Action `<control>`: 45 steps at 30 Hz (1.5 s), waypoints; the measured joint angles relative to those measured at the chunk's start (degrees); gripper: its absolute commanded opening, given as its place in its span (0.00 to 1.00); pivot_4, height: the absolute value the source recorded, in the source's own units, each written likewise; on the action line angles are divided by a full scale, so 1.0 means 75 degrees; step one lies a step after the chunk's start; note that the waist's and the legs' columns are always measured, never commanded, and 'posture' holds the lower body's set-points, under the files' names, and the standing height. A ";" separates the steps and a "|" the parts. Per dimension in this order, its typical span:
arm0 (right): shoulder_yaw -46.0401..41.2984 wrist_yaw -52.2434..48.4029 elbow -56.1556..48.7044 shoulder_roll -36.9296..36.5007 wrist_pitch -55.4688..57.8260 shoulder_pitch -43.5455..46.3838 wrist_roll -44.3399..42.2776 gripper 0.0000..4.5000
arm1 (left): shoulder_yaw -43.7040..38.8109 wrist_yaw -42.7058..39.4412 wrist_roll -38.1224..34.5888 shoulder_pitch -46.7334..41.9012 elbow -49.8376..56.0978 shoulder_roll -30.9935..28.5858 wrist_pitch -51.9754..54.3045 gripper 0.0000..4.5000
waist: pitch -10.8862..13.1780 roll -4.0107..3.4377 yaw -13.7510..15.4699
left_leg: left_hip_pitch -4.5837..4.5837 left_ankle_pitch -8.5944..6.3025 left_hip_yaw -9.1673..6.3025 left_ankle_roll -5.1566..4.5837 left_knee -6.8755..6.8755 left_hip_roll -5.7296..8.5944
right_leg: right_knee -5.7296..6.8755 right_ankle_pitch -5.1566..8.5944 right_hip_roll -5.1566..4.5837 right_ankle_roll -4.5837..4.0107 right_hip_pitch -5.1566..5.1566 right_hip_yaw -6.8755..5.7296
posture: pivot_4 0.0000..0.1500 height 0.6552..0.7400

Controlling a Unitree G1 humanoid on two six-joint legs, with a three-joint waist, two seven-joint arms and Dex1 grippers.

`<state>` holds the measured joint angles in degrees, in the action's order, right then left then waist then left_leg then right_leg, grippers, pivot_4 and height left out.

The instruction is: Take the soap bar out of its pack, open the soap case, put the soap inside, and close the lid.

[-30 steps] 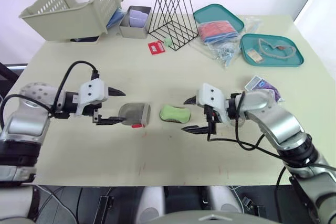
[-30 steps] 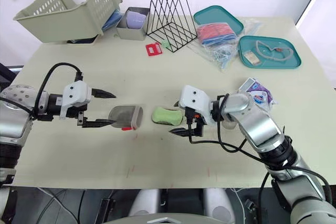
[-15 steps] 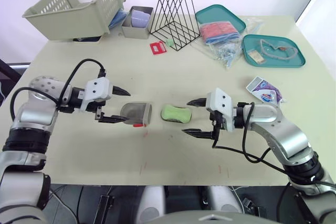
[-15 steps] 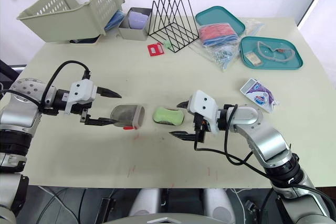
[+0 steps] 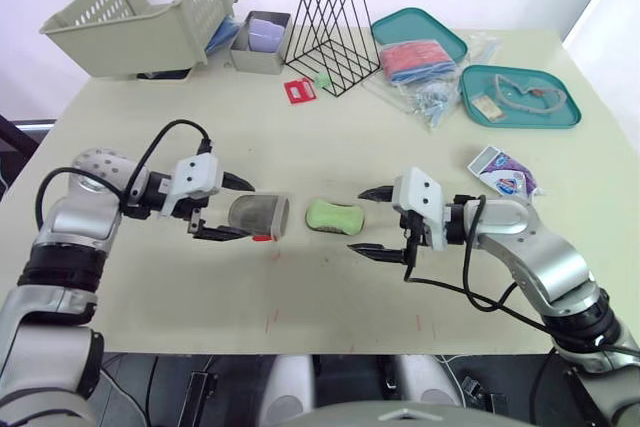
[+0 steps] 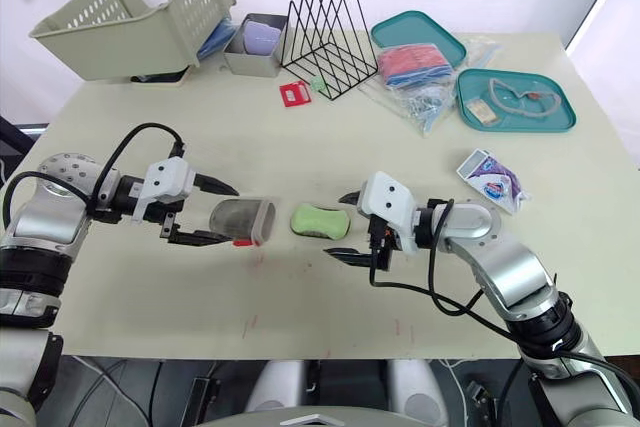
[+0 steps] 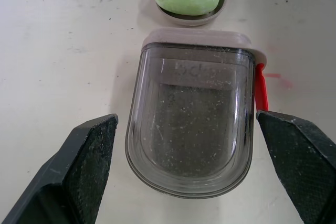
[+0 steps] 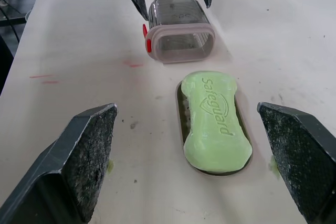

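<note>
The green soap bar (image 5: 334,216) lies on the shallow base of the soap case at the table's middle. Just to its left the case's clear lid (image 5: 262,215) lies on its side, red latch toward the front. My left gripper (image 5: 244,210) is open, its fingers (image 7: 86,163) straddling the lid's closed end without touching it. My right gripper (image 5: 357,221) stands open just right of the soap, with nothing between its fingers (image 8: 92,150). The right wrist view has the soap (image 8: 216,120) in front and the lid (image 8: 180,29) beyond. The purple-and-white soap pack (image 5: 503,171) lies at the right.
At the back stand a tilted beige basket (image 5: 135,17), a grey bin (image 5: 258,42), a black wire rack (image 5: 332,35), a small red item (image 5: 298,91), two teal trays (image 5: 520,95) and a plastic bag of small parts (image 5: 430,97).
My left gripper has slid right, so its open fingers now flank the lid's end. The right gripper has turned slightly; the soap and lid stay where they were.
</note>
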<state>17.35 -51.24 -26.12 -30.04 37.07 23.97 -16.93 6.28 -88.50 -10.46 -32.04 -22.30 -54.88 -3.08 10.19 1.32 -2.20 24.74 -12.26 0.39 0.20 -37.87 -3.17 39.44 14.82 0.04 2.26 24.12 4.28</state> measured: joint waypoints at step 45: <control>0.1500 0.0565 0.1803 0.0461 -0.0062 0.1187 0.1397 1.00 | 0.0424 -0.0049 0.0609 -0.0119 -0.0414 0.0185 -0.0816 0.77 | 0.0000 0.0000 -0.0013 | 0.0003 0.0000 -0.0002 0.0000 0.0002 0.0000 | 0.0000 -0.0004 0.0001 -0.0006 0.0001 0.0000 | 1.00 1.00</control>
<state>28.59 -47.00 -12.60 -26.58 36.61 32.88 -6.45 9.45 -88.87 -5.90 -32.93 -25.40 -53.49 -9.20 10.19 1.32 -2.29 24.77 -12.27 0.37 0.20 -37.85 -3.16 39.44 14.79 0.05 2.21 24.13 4.28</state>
